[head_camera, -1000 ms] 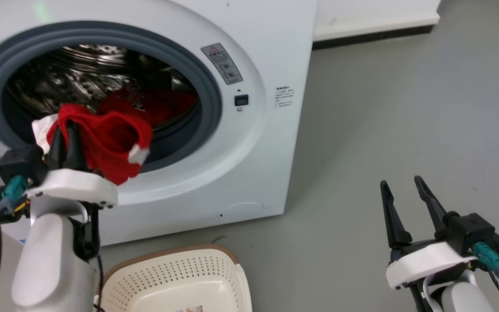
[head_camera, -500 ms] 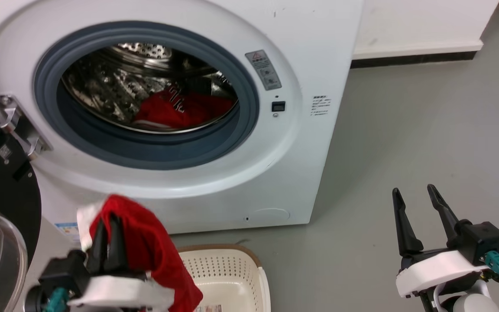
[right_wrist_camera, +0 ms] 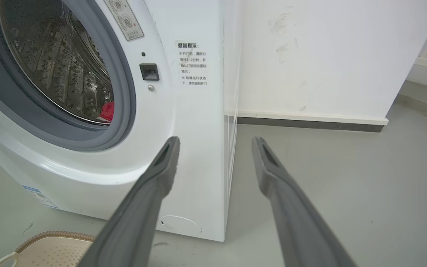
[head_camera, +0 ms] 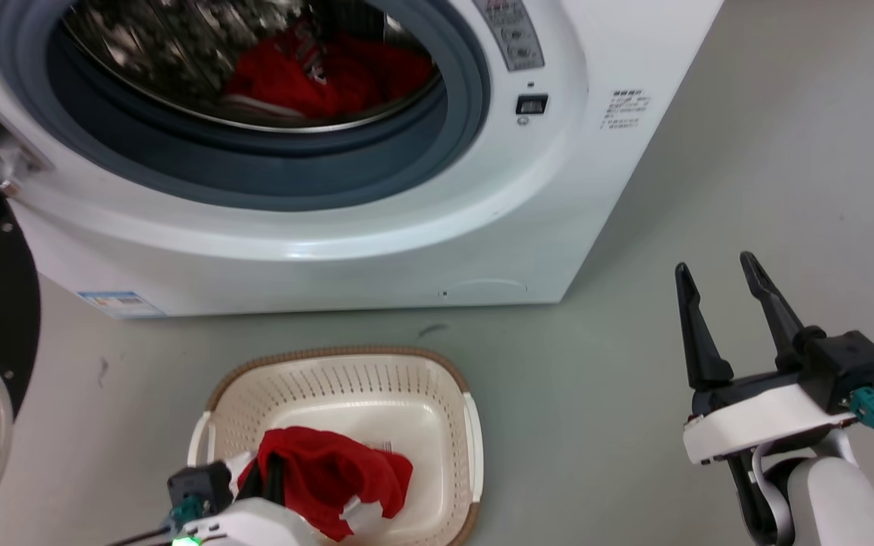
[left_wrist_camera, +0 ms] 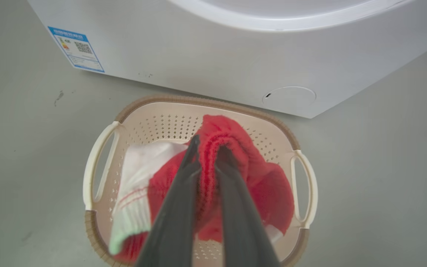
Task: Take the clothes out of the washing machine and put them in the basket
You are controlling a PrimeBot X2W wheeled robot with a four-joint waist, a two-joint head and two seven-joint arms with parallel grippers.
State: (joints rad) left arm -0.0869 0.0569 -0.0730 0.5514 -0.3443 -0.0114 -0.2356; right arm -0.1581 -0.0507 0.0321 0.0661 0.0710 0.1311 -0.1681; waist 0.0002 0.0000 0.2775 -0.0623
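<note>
Left tool (left_wrist_camera: 209, 144) pinches red garment (left_wrist_camera: 269, 193) in basket (left_wrist_camera: 206, 101).

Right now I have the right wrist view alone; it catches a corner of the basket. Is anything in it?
Observer: Yes, the left wrist view shows a red garment inside the basket.
Operator: Is it being held?
Observer: Yes, the left gripper is shut on it, fabric pinched between its fingers.
Operator: What's the red sliver in the drum?
Observer: The head view shows a second red garment with striped lettering inside the washing machine.
</note>
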